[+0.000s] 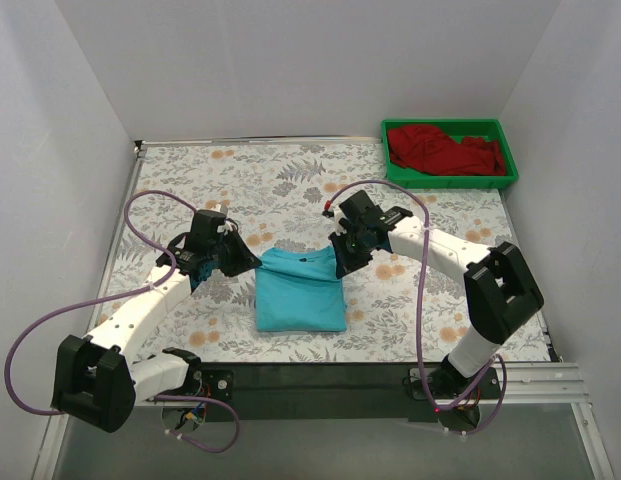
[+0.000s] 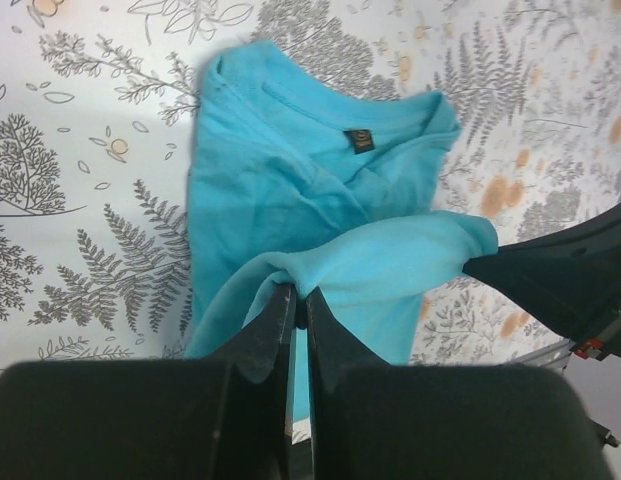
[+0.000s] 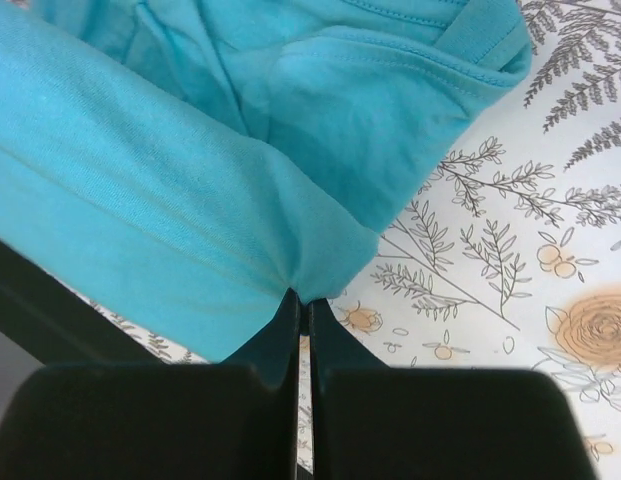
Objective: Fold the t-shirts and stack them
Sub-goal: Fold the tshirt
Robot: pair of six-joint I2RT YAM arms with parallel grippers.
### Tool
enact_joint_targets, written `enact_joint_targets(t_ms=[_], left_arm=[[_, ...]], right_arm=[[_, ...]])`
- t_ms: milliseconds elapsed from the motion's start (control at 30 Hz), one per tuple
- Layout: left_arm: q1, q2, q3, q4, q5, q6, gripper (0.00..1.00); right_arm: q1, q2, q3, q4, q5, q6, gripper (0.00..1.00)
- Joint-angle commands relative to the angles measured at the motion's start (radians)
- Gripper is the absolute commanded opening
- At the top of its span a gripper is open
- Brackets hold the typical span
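Note:
The turquoise-blue t-shirt lies partly folded in the middle of the table, collar toward the far side. My left gripper is shut on the left corner of its hem, the cloth pinched at the fingertips and lifted off the table. My right gripper is shut on the right corner of the hem, seen bunched at the tips. A strip of cloth hangs stretched between the two grippers above the shirt body. The dark red t-shirt lies crumpled in the green tray.
The green tray stands at the far right corner. A floral cloth covers the table, with white walls on three sides. The right arm's black finger shows at the right of the left wrist view.

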Motion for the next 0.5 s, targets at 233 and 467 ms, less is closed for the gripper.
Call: enact_joint_targets(t_ms=[233, 467], left_arm=[[0.000, -0.080, 0.060, -0.005, 0.020, 0.021, 0.00], [0.000, -0.057, 0.043, 0.059, -0.030, 0.021, 0.00]], right_arm=[[-0.003, -0.132, 0.033, -0.053, 0.018, 0.019, 0.01], [-0.013, -0.110, 0.068, -0.056, 0.049, 0.007, 0.01]])
